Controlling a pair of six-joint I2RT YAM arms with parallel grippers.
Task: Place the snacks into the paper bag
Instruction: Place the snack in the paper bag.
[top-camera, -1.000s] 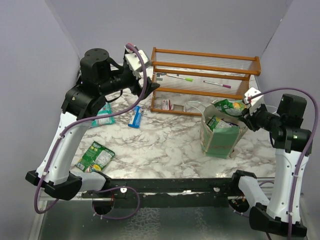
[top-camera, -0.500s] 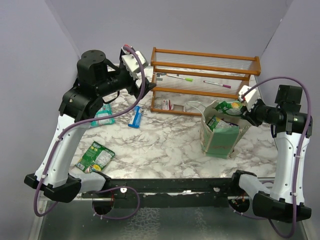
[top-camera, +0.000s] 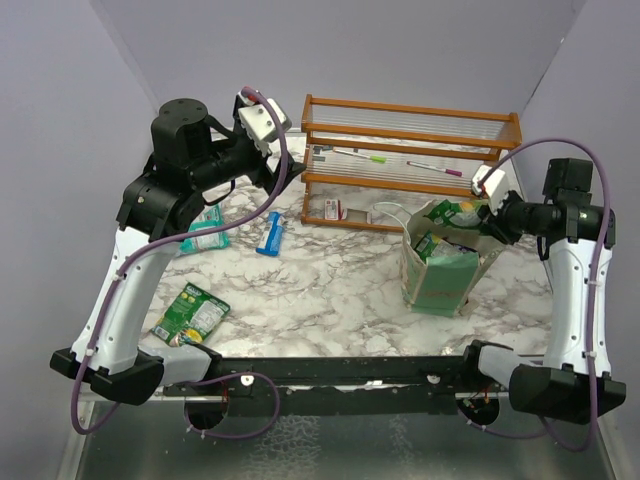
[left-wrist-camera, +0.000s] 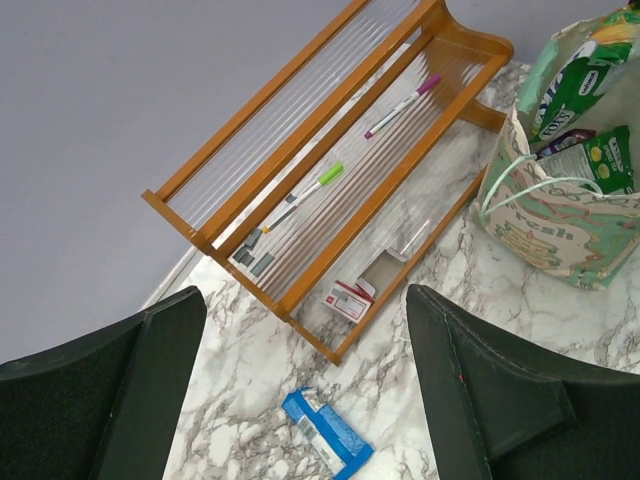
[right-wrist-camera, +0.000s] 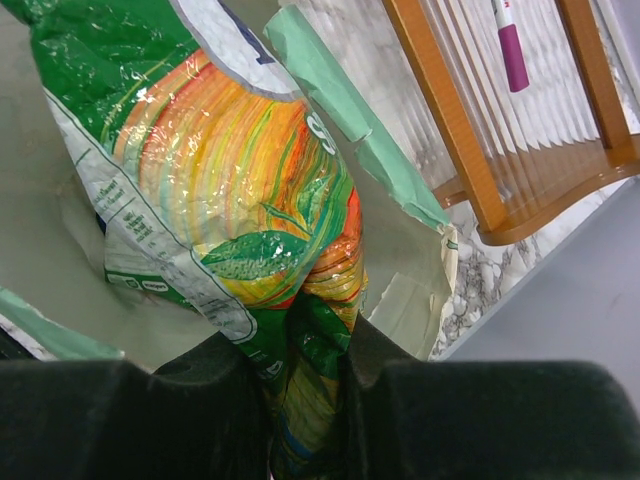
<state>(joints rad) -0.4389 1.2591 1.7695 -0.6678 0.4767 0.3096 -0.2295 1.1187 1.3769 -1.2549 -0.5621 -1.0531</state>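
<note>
The pale-green paper bag (top-camera: 440, 270) stands upright at the right, with packets inside. My right gripper (top-camera: 487, 215) is shut on a green-and-yellow snack packet (top-camera: 455, 210) at the bag's mouth. In the right wrist view that packet (right-wrist-camera: 240, 200) hangs between my fingers (right-wrist-camera: 305, 390) over the bag's cream inside (right-wrist-camera: 60, 250). My left gripper (top-camera: 292, 172) is open and empty, held high above the blue bar wrapper (top-camera: 270, 233), which also shows in the left wrist view (left-wrist-camera: 325, 432). A teal packet (top-camera: 205, 232) and another green-and-yellow packet (top-camera: 192, 312) lie at the left.
A brown slatted wooden rack (top-camera: 410, 150) stands at the back, holding a green pen (top-camera: 360, 155) and a pink pen (top-camera: 435, 168). A small red-and-white packet (top-camera: 333, 211) lies at its lower shelf. Purple walls close in the sides.
My right gripper has moved a little left and down with the green-and-yellow packet, staying at the bag's mouth. My left gripper has drawn back slightly to the left.
</note>
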